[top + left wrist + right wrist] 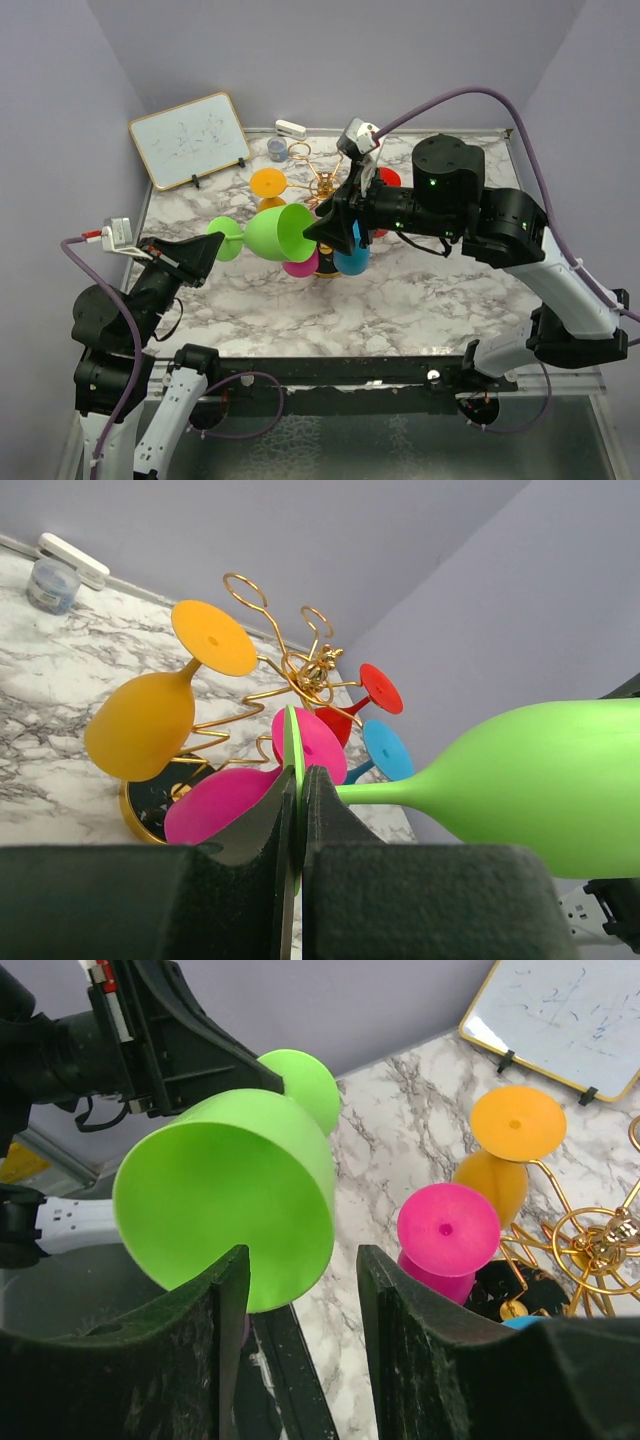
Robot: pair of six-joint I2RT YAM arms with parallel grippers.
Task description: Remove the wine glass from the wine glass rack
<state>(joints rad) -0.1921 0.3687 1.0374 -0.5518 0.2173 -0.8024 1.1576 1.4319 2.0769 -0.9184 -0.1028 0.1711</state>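
The gold wire wine glass rack (322,186) stands mid-table with orange (268,184), pink (300,266), blue (352,260) and red (386,180) glasses hanging on it. It also shows in the left wrist view (300,675) and the right wrist view (590,1240). A green wine glass (280,232) lies sideways in the air just left of the rack. My left gripper (298,776) is shut on the edge of its green foot (291,742); the bowl (560,780) points right. My right gripper (300,1270) is open, with the bowl's rim (240,1180) right in front of its left finger.
A whiteboard (190,138) leans at the back left. A small jar (275,150) and a white object (290,128) sit at the back edge. The rack's black base (160,800) rests on the marble table (400,290). Purple walls enclose the sides.
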